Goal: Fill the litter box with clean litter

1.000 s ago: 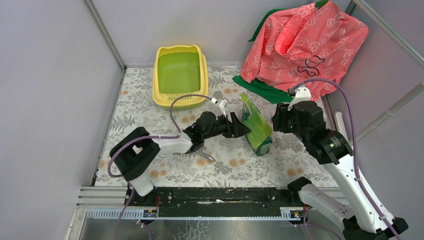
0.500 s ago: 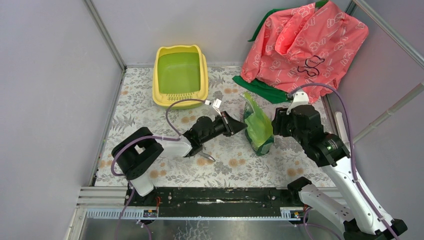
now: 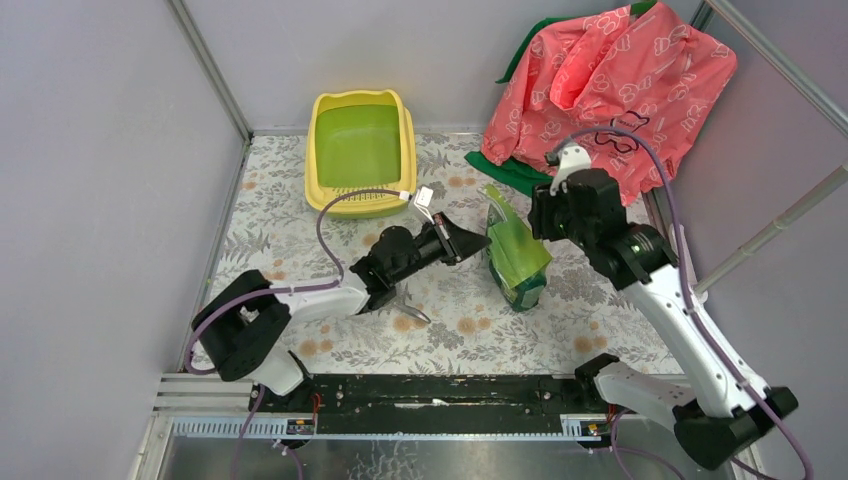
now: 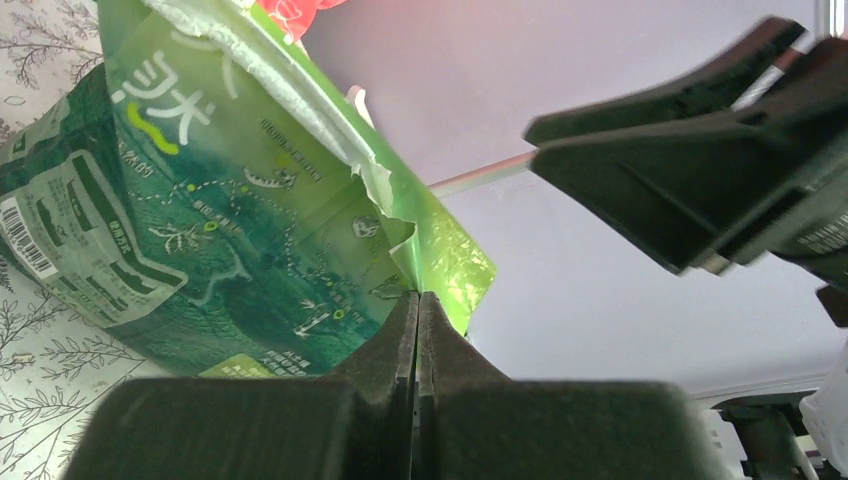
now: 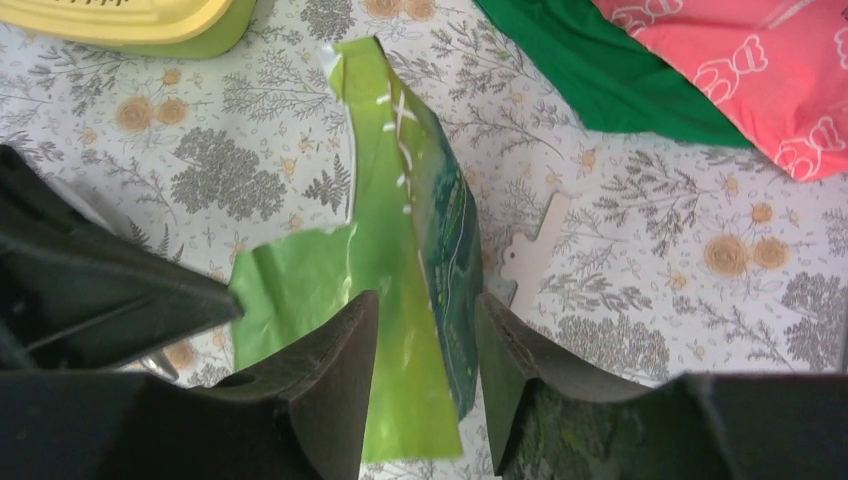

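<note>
Green bag [image 3: 515,262]: outstretched left gripper [image 4: 418,298] pinches its flap; right gripper [image 5: 428,305] is beside it, empty.

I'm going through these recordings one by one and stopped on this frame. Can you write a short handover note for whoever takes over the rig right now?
Left gripper: shut, pinching the torn flap at the top of the green bag.
Right gripper: fingers apart in the air beside the bag, nothing between them.
The bag stands on the table, open at the top. The litter box sits at the far edge, left of centre, apart from the bag, its inside bare.
Done: bag opened and taken at the top.
Left: bring the bag to the box and pour; no litter shows yet.
</note>
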Tool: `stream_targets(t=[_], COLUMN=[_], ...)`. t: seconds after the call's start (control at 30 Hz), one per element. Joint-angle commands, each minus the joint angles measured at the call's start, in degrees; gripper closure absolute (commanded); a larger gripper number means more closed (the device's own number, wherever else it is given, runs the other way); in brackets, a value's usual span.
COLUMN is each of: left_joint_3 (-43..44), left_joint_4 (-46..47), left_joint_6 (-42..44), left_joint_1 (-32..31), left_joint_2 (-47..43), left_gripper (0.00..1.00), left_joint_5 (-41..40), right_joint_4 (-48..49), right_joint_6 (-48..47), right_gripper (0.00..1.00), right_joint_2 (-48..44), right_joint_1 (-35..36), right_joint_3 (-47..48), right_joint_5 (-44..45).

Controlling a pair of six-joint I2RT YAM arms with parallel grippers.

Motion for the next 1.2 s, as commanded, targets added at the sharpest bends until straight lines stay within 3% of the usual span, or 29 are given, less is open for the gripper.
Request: stream_targets(t=[0.0,0.33,0.4,0.5,0.57,0.77,0.97,1.17], left_joint_3=[1.0,5.18,5.54,3.25,2.23,0.17,-3.55,-4.94], left_joint_4=[-2.89,-16.1,-21.21,-25.66,-28.49,-32.54,-31.56,-30.21], left_joint_6=[1.25,3.05,4.03,4.72,5.79,7.16,5.76,5.31], left_joint_1=[-0.37,-0.55,-0.58,-0.51,-0.26,2.67,7.14,8.13], left_joint_2=[-3.66,-6.96,-7.56,-9.84,-11.58,-15.32,-17.47,-17.23], left_gripper=[1.0,1.0,0.84,0.45,0.35,0.32,0.31,0.31], left_joint_5=[-1.28,-0.53,-2.17,-5.43,-7.17,-8.51,-5.22,-3.99], right_joint_4=[3.14,4.31,4.59,5.57,6.69,7.38,5.97,7.12], right_joint_6=[-4.12,-10.19,-10.24,-10.35,-10.82,-13.78,-16.05,-17.55], right_gripper=[0.53,0.52,0.52,0.52,0.52,0.53,0.63,0.57], right_joint_2=[6.33,22.3,24.86,27.51,28.43,31.63,33.77,32.5], right_joint_1=[1.04,12.85,13.8,14.21,14.26,14.21,14.23,14.3], right_joint_3=[5.38,14.78,16.28,17.22,17.2,18.41,19.0,15.21], right_joint_5=[-0.18,10.66,13.76,18.91,21.03,24.3,23.92,24.73])
